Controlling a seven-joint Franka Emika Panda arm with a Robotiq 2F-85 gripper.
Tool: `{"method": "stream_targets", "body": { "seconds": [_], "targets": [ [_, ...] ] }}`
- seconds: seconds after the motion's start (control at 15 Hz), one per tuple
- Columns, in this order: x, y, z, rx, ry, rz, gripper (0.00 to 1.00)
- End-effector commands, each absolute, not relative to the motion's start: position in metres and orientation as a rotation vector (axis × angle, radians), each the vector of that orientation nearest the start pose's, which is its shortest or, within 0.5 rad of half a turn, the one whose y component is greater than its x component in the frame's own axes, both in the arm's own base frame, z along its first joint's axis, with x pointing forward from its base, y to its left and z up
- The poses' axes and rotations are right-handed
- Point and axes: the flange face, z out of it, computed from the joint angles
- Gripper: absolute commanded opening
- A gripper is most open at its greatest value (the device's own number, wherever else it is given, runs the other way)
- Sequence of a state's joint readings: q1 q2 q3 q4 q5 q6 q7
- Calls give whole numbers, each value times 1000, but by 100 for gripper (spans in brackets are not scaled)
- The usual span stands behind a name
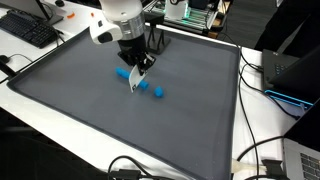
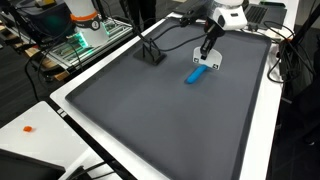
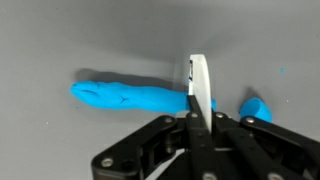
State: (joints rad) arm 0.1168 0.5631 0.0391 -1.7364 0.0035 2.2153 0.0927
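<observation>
My gripper (image 1: 135,68) is shut on a thin white blade (image 3: 199,82) that points down at a grey mat (image 1: 80,110). In the wrist view the blade stands on edge against a long blue clay roll (image 3: 120,96), near its right end. A small blue piece (image 3: 257,108) lies just right of the blade. In an exterior view the roll (image 1: 122,72) lies left of the blade, with one small blue bit (image 1: 143,85) (image 1: 158,92) to its right. In both exterior views the gripper (image 2: 207,50) stands over the roll (image 2: 197,74).
The mat lies on a white table. A black stand (image 2: 150,55) sits at the mat's far edge. A keyboard (image 1: 30,30) lies beyond one corner, and cables (image 1: 250,150) and a laptop (image 1: 292,75) along another side. A small orange object (image 2: 28,128) lies on the table.
</observation>
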Motion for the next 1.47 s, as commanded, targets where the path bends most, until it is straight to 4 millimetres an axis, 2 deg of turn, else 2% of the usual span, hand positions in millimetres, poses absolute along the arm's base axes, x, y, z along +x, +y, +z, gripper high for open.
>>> {"method": "stream_targets", "body": {
  "seconds": [0.0, 0.8, 1.4],
  "targets": [
    [652, 97, 232, -3141, -81, 146, 1],
    [650, 97, 213, -3133, -60, 212, 1],
    [643, 106, 220, -3073, -28, 305, 1]
  ]
}}
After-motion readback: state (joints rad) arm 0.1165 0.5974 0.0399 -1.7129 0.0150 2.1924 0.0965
